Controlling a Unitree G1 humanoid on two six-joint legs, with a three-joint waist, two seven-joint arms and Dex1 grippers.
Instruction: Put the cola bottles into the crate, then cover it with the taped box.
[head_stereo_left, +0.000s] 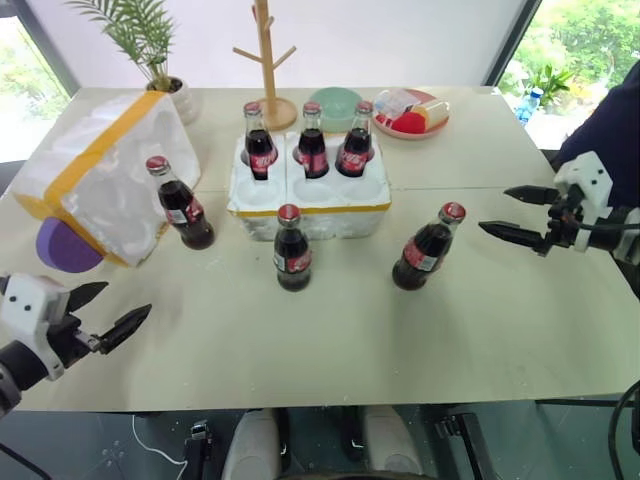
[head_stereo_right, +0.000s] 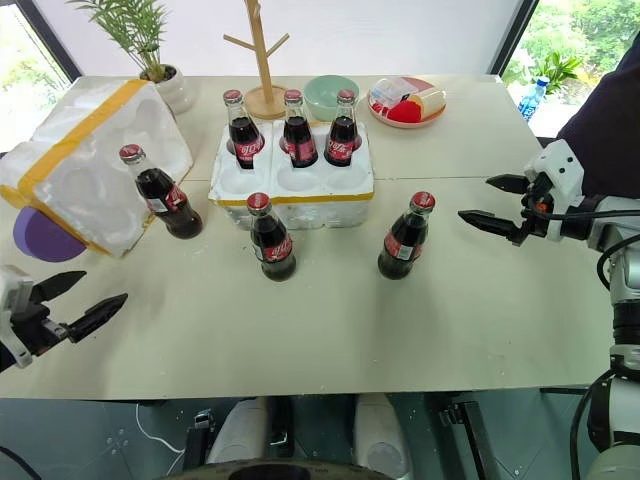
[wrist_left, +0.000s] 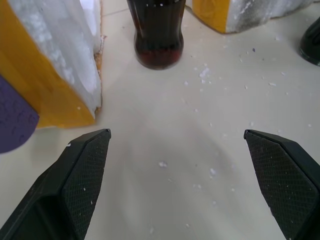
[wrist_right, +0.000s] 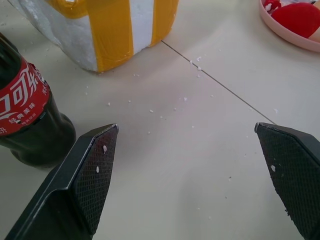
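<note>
The white foam crate with a thin yellow band sits mid-table, three cola bottles upright in its back wells. Three more bottles stand loose on the table: one beside the taped box, which lies tipped on its side at the left, one in front of the crate, and one upright at the front right. My left gripper hovers open near the front left edge, facing the left bottle. Right of the front right bottle, my right gripper is open and empty.
Along the far edge stand a potted plant, a wooden peg stand, a green bowl and a pink plate of food. A purple disc lies by the taped box. A person's dark sleeve is at the right.
</note>
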